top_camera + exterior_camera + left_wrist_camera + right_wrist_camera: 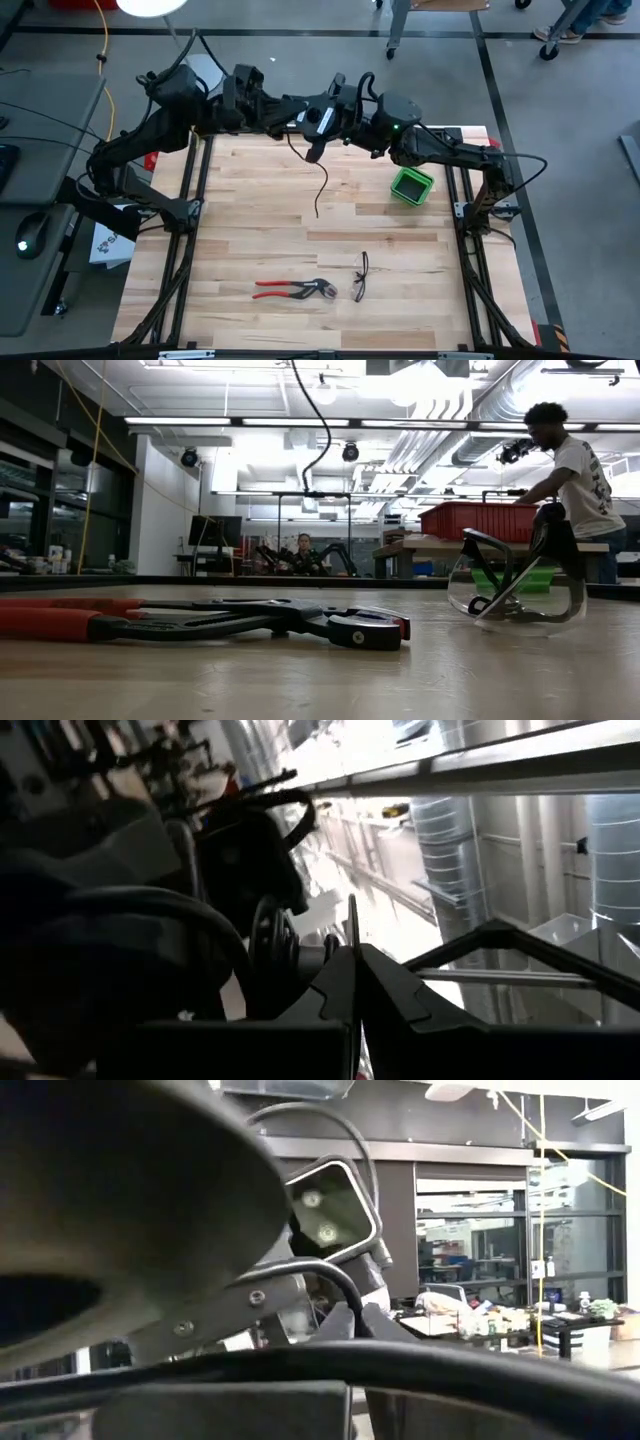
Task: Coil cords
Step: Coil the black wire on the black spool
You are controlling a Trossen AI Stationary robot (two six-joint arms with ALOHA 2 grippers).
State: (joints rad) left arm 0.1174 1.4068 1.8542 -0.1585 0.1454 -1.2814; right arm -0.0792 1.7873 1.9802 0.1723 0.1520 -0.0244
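Both arms are up at the desk's 12 o'clock, left gripper (pixel 294 109) and right gripper (pixel 345 110) jaws clenched on the thin black cord (pixel 320 185) dangling toward centre, so looping it comes next.

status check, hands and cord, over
Both hands shut, raised together at table's far edge. Left hand pinching black cord, which dangles to the tabletop. Right hand alongside. Nothing in the way.

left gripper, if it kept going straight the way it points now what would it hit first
Probably the right gripper. Seen from above, the left gripper is shut and points across the table's far edge toward it, the two almost meeting above the thin black cord. How their heights compare is unclear.
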